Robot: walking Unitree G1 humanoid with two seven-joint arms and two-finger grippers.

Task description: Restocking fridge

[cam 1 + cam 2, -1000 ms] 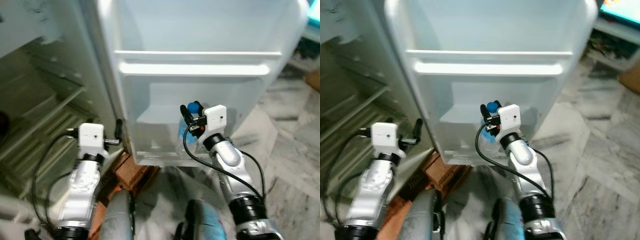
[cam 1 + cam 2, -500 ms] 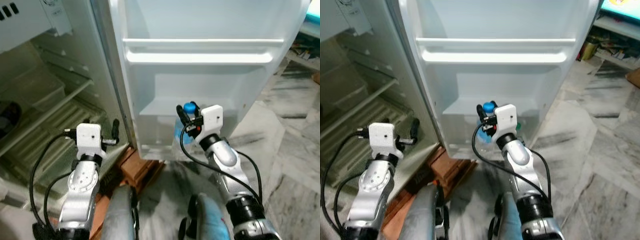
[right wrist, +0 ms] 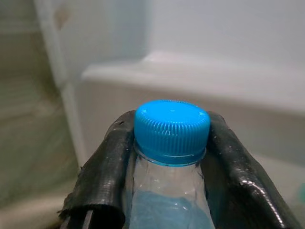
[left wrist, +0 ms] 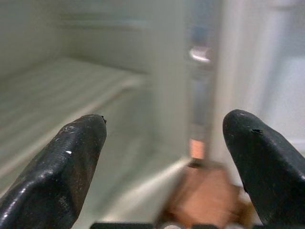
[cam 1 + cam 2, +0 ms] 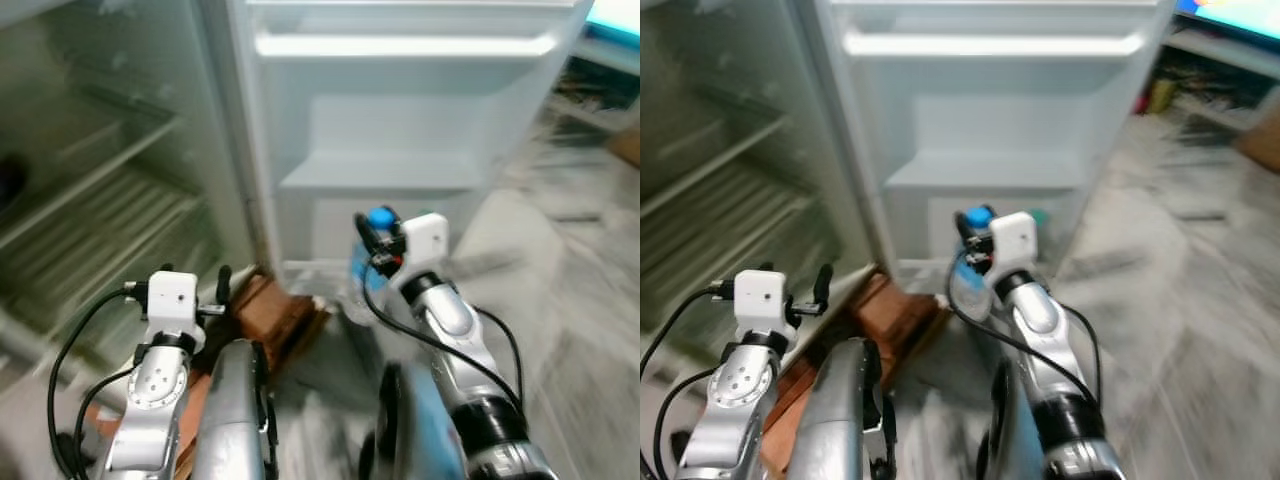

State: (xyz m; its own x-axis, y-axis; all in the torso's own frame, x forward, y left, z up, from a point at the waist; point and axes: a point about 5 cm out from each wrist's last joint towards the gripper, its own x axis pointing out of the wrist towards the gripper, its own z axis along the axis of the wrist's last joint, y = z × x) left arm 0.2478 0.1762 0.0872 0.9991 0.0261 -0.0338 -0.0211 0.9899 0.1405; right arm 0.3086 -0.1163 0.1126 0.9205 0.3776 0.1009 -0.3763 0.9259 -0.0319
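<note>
Right now the right tool (image 3: 169, 157) is clamping its two black fingers (image 3: 102, 176) around the neck of a clear plastic water bottle (image 5: 366, 262), just under the ribbed blue cap (image 3: 171, 130), and is holding it upright in front of the lowest door shelf (image 5: 385, 178) of the open fridge door (image 5: 400, 110). The grip looks risky: the neck is smooth, thin plastic and the weight is hanging below, so the bottle may swing or slip if the arm jolts, and its base could catch the moulded white shelf lip on the way in. The head views are blurring, which suggests the body is moving and aim is suffering. The left tool (image 4: 167, 157) is standing wide open and empty, facing the ridged wire shelves (image 5: 90, 230) inside the fridge, near a brown wooden block (image 5: 275, 310) on the mottled marble floor (image 5: 570, 280).
</note>
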